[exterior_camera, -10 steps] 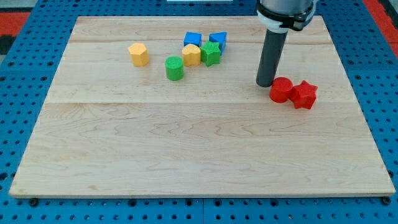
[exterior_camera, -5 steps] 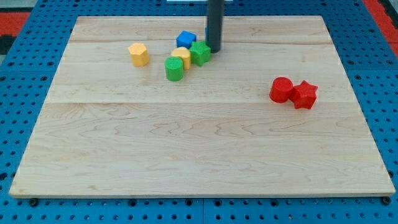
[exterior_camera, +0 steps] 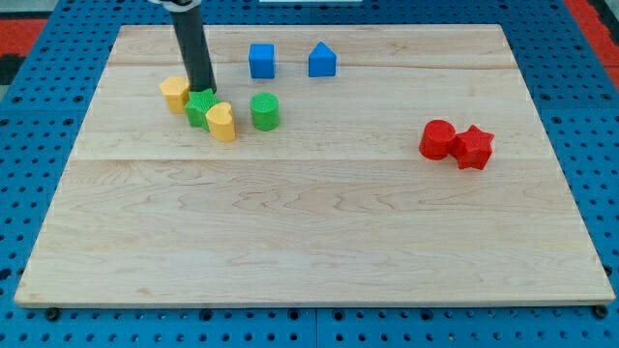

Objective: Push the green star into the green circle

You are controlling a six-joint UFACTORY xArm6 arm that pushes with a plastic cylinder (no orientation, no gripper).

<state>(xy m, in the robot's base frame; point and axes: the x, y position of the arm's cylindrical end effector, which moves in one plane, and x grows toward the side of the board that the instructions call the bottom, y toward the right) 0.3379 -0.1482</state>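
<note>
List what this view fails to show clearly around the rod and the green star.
- Camera view: my tip meets the green star at its top edge, and the rod hides whether they touch.
- The green star's points: partly covered by the yellow heart-like block.
- The arm above the rod: cut off by the top edge.

light: bright, even | shadows: soft, short | focus: sharp | glare: none

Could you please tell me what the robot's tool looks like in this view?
Only a straight, dark grey-black cylindrical rod and part of the light grey mount above it show, plain and smooth, with no cables or markings visible. The mount runs out at the view's upper edge, and my tip ends bluntly beside the green star.
</note>
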